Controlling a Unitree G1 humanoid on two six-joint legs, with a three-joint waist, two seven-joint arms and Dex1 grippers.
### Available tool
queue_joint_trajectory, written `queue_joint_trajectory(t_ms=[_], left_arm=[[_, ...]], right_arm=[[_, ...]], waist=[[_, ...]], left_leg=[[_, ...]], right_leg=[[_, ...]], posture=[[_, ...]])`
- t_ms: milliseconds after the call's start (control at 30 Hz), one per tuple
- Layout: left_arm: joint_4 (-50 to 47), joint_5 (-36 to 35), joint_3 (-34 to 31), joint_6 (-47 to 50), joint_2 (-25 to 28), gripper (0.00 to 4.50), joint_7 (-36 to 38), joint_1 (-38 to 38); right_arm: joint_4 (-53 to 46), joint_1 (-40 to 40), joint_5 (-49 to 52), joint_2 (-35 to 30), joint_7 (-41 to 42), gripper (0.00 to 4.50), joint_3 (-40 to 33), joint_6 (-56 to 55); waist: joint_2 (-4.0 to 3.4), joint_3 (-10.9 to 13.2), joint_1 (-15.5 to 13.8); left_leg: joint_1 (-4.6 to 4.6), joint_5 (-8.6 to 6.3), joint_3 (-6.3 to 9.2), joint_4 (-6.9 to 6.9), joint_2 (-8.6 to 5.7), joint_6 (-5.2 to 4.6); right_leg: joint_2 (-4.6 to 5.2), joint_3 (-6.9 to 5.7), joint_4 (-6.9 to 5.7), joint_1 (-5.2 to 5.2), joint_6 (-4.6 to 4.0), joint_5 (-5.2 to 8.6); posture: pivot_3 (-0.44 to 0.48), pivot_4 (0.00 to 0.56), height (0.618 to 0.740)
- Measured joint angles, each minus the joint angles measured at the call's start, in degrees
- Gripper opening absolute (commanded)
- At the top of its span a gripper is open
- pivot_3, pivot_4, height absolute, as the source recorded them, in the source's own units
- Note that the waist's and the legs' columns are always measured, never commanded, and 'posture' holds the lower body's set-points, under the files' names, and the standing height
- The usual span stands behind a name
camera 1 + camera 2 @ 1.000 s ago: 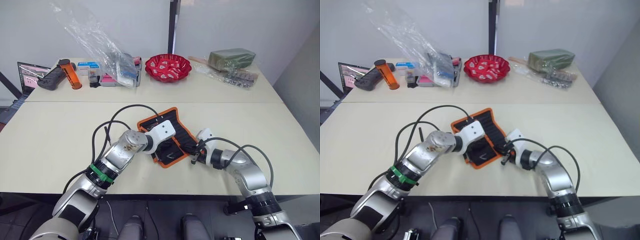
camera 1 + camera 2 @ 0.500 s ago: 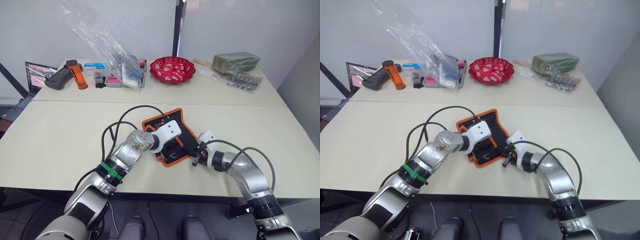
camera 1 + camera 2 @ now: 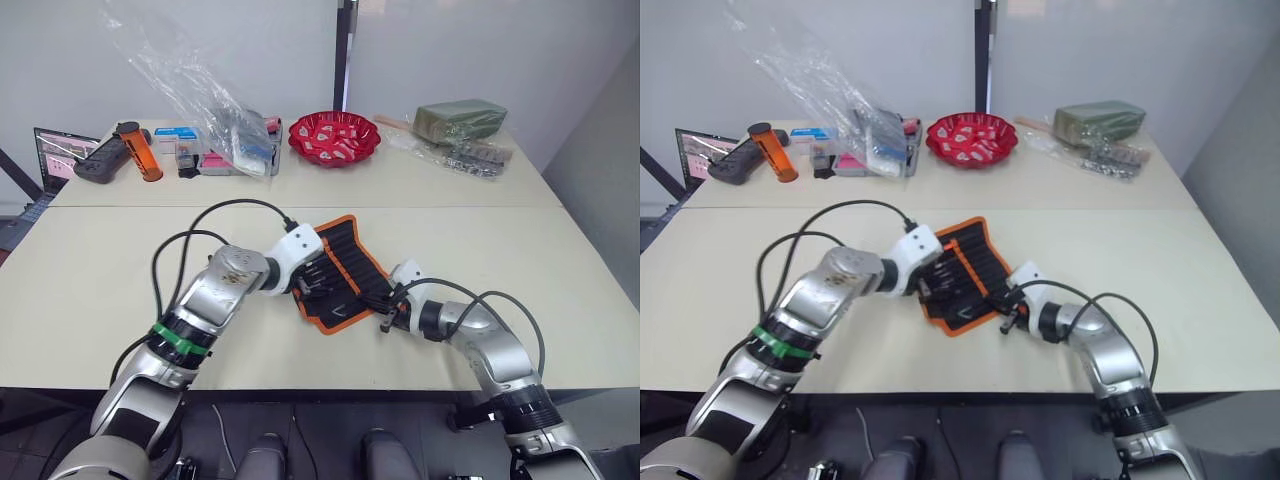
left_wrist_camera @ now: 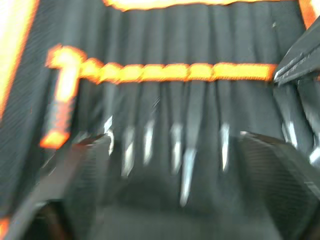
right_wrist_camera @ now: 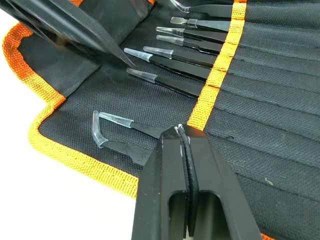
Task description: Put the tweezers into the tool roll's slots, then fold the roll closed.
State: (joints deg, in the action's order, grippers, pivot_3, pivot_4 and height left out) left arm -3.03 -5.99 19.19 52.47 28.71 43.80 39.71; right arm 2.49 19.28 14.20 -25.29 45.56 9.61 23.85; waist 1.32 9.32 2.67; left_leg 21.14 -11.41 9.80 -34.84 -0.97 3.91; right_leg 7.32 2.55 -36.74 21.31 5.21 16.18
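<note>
The tool roll (image 3: pixel 352 252) lies unrolled on the near table, black with orange edging and an orange centre strip (image 5: pixel 220 65). Several black tweezers (image 5: pixel 172 62) sit side by side in its slots (image 4: pixel 165 105), their pale tips sticking out. One bent-tip pair (image 5: pixel 122 131) lies closest to the orange edge. My left gripper (image 4: pixel 175 137) hovers just above the tweezers' tips at the roll's left side, jaws spread wide and empty. At the roll's right edge my right gripper (image 5: pixel 183 134) is shut, its tips resting on the fabric beside the centre strip.
On the far table stand a red bowl (image 3: pixel 335 136), a crumpled clear plastic bag (image 3: pixel 205 100) over small boxes, an orange can (image 3: pixel 137 148), a green packet (image 3: pixel 463 117) and a laptop (image 3: pixel 58 148). Cables loop over my left arm.
My left gripper has opened wide and drawn back to the left, uncovering the row of tweezers. The right gripper stays shut in the same spot on the roll.
</note>
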Motion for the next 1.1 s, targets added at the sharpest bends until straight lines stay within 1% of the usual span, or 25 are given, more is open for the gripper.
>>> queue_joint_trajectory(t_ms=[100,200,267,333,400,433,467,533,567,600,700,800,833,867,967,1100], left_arm=[[-3.99,-1.47,-2.31,2.06,2.25,4.46,0.21,-2.33],[-9.72,-5.42,-8.28,5.85,2.24,4.46,-0.17,-6.05],[-13.63,-8.36,-15.18,9.12,0.78,4.46,-1.79,-8.34],[-17.59,-10.94,-24.12,12.30,-0.38,4.46,-4.54,-10.14],[-20.47,-12.12,-31.57,13.42,-0.51,4.46,-7.14,-11.73],[-22.35,-12.54,-36.62,13.95,-0.88,4.46,-8.92,-13.64],[-23.12,-12.64,-39.54,14.11,-0.99,4.46,-9.98,-14.93],[-25.06,-13.21,-46.34,12.15,-1.65,4.46,-11.77,-19.69],[-25.92,-13.20,-48.18,10.58,-1.72,4.46,-11.97,-22.21],[-27.56,-13.11,-50.92,7.59,-1.51,4.46,-12.32,-27.35],[-29.56,-13.34,-55.71,4.26,-2.20,4.46,-12.38,-35.84],[-31.65,-14.80,-61.18,0.54,-6.31,4.46,-13.17,-44.21],[-31.80,-14.84,-62.16,-0.31,-7.87,4.46,-13.71,-46.03],[-31.75,-14.53,-63.11,-3.26,-9.81,4.46,-14.62,-48.77],[-30.79,-12.96,-63.63,-10.99,-13.76,4.46,-16.65,-55.50],[-30.69,-12.31,-63.22,-17.62,-18.00,4.46,-18.61,-61.44]], right_arm=[[0.54,0.37,0.00,0.07,0.54,0.00,0.13,-0.08],[0.73,0.48,-0.01,0.06,0.65,0.00,0.21,-0.29],[0.88,0.43,-0.01,0.06,0.74,0.00,0.26,-0.70],[1.14,0.57,-0.02,0.07,0.91,0.00,0.47,-1.09],[1.60,0.71,-0.02,0.06,1.19,0.00,0.50,-1.46],[2.10,0.96,-0.02,0.10,1.46,0.00,0.69,-1.95],[2.39,0.96,-0.02,0.09,1.66,0.00,0.62,-2.28],[3.09,1.36,-0.02,0.16,1.91,0.00,0.78,-2.55],[3.24,1.47,-0.02,0.17,2.04,0.00,0.81,-2.62],[3.62,1.71,-0.01,0.19,2.24,0.00,0.97,-2.92],[4.17,1.78,-0.02,0.00,2.54,0.00,0.84,-3.40],[5.36,2.39,-0.10,0.07,2.90,0.00,1.03,-3.83],[5.54,2.36,-0.12,0.05,2.98,0.00,0.98,-4.04],[5.93,2.56,-0.17,0.12,3.07,0.00,1.13,-4.31],[6.37,2.51,-0.45,0.15,3.23,0.00,1.15,-4.88],[6.56,2.23,-0.61,0.26,3.11,0.00,1.09,-5.14]], waist=[[0.00,0.00,0.12],[0.00,0.00,0.11],[0.01,0.01,0.15],[0.02,0.01,0.26],[0.02,0.01,0.28],[0.01,0.00,0.42],[0.02,0.01,0.39],[0.04,-0.01,0.44],[0.06,-0.01,0.44],[0.09,-0.03,0.53],[0.12,-0.03,0.12],[0.25,-0.11,-0.15],[0.27,-0.12,-0.19],[0.36,-0.18,-0.23],[0.54,-0.29,-0.38],[0.78,-0.45,-0.55]], left_leg=[[-0.01,0.00,0.00,0.02,0.00,0.00],[0.00,-0.01,0.01,0.03,0.01,-0.01],[0.00,-0.01,0.01,0.02,0.01,-0.01],[-0.01,-0.01,0.01,0.04,0.02,-0.01],[-0.02,-0.02,0.01,0.04,0.02,-0.02],[-0.04,-0.02,0.00,0.05,0.02,-0.01],[-0.04,-0.02,0.00,0.05,0.02,-0.01],[-0.05,-0.02,0.00,0.05,0.02,-0.01],[-0.07,-0.02,0.00,0.05,0.03,0.00],[-0.07,-0.03,-0.01,0.07,0.03,0.00],[-0.06,-0.03,-0.01,0.06,0.04,0.00],[-0.06,-0.05,-0.02,0.04,0.04,0.03],[-0.07,-0.06,-0.02,0.04,0.05,0.05],[-0.06,-0.07,-0.02,0.04,0.06,0.06],[-0.05,-0.10,-0.03,0.04,0.07,0.10],[-0.04,-0.14,-0.04,0.04,0.10,0.14]], right_leg=[[0.00,0.00,0.00,0.00,0.00,0.00],[0.00,0.00,0.00,0.01,-0.01,0.00],[0.00,0.00,0.00,0.01,-0.01,0.00],[0.00,0.00,-0.01,0.03,-0.01,0.00],[0.00,0.00,0.00,0.03,-0.01,0.00],[0.00,0.01,0.02,0.01,-0.01,0.00],[0.00,0.01,0.02,0.00,-0.01,0.00],[0.00,0.01,0.02,-0.01,-0.03,0.00],[0.00,0.02,0.05,-0.01,-0.04,-0.01],[0.00,0.02,0.05,-0.01,-0.06,-0.01],[0.00,0.02,0.05,-0.01,-0.10,-0.01],[0.00,0.02,0.12,-0.05,-0.13,-0.02],[0.00,0.02,0.13,-0.08,-0.15,-0.01],[0.00,0.01,0.16,-0.07,-0.18,0.00],[0.00,0.01,0.18,-0.07,-0.26,0.04],[0.00,-0.01,0.35,-0.13,-0.28,0.07]], posture=[[0.000,0.150,0.740],[0.000,0.150,0.740],[0.000,0.150,0.740],[0.000,0.150,0.740],[0.000,0.150,0.740],[0.000,0.150,0.740],[0.000,0.150,0.740],[0.000,0.150,0.740],[0.000,0.150,0.740],[0.000,0.150,0.740],[0.000,0.150,0.740],[0.000,0.150,0.740],[0.000,0.150,0.740],[0.000,0.150,0.740],[0.000,0.150,0.740],[0.000,0.150,0.740]])
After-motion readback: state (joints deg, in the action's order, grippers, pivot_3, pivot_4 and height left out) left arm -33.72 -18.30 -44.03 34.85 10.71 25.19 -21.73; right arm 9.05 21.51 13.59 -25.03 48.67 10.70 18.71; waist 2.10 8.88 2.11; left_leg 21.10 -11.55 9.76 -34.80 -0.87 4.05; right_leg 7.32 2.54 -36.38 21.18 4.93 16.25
